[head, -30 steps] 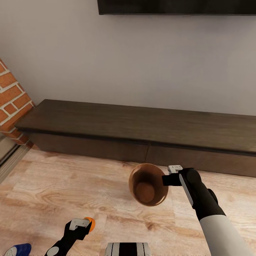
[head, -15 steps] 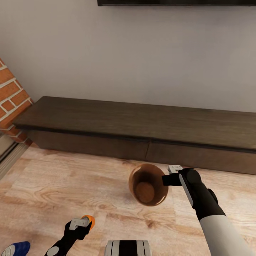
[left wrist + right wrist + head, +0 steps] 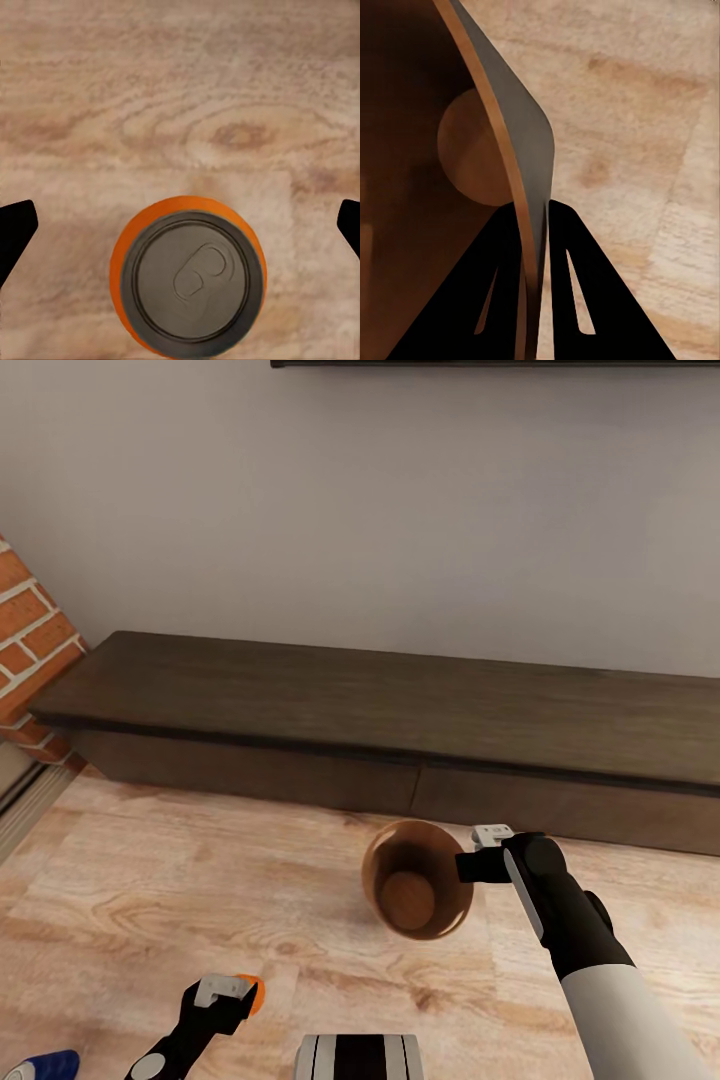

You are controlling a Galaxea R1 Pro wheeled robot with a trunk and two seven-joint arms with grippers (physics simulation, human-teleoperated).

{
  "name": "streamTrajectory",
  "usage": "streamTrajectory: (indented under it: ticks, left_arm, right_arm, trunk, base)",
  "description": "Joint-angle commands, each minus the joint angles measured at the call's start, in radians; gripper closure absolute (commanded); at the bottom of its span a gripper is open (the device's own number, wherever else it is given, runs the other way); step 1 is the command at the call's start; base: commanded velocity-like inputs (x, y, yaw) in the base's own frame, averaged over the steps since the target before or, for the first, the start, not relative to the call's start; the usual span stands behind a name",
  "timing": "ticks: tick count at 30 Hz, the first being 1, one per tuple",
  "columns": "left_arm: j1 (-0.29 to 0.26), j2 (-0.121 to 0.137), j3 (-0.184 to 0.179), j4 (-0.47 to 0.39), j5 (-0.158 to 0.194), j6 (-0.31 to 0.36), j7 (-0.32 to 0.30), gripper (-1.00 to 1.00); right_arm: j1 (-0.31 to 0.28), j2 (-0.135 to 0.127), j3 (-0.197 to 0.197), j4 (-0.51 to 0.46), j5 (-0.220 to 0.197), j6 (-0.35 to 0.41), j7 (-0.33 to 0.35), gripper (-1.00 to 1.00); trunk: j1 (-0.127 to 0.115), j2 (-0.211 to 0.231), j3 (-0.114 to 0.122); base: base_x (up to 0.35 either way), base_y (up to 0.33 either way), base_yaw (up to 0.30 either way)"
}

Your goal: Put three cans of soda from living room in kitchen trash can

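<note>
Right wrist view: the right gripper (image 3: pixel 531 225) pinches the tash can (image 3: pixel 472 150) by its rim, and the bin looks empty, so no can is binned yet. The left gripper (image 3: pixel 180 225) hangs wide open above an orange can (image 3: pixel 187 276) on the living-room floor (image 3: pixel 200 880), forearm angled down.

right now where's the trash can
The trash can is in the right hand, pinched by its rim and held above the wood floor, in front of the long dark cabinet, right of centre in the head view.
</note>
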Motion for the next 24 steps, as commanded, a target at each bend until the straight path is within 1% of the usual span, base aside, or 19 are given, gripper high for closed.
streamTrajectory:
  ticks: [1, 5, 12, 20, 24]
  left_arm:
    - [0.0, 0.0, 0.001, 0.0, 0.0, 0.0, 0.0, -1.0]
    - [0.0, -0.001, 0.001, 0.0, 0.0, -0.001, 0.0, -1.0]
    - [0.0, -0.001, 0.0, 0.0, 0.0, 0.0, 0.0, -1.0]
    - [0.0, -0.001, 0.0, 0.001, 0.0, 0.001, 0.0, -1.0]
    - [0.0, -0.001, 0.0, 0.001, 0.0, 0.001, 0.0, -1.0]
  right_arm:
    - [0.0, 0.0, 0.0, 0.0, -0.026, 0.003, 0.007, 1.0]
    - [0.0, 0.0, 0.0, 0.0, -0.026, 0.003, 0.007, 1.0]
    - [0.0, 0.0, 0.0, 0.0, -0.026, 0.003, 0.007, 1.0]
    - [0.0, 0.001, 0.001, 0.0, -0.026, 0.003, 0.007, 1.0]
    - [0.0, 0.0, 0.0, 0.0, -0.026, 0.003, 0.007, 1.0]
  trunk:
    - [0.0, 0.0, 0.0]
    - [0.0, 0.0, -0.001]
    - [0.027, -0.049, -0.024]
    - [0.057, -0.105, -0.056]
    - [0.057, -0.105, -0.06]
  base:
    - [0.038, 0.0, 0.0]
    - [0.016, 0.0, 0.0]
    - [0.002, 0.0, 0.0]
    - [0.0, 0.0, 0.0]
    - [0.0, 0.0, 0.0]
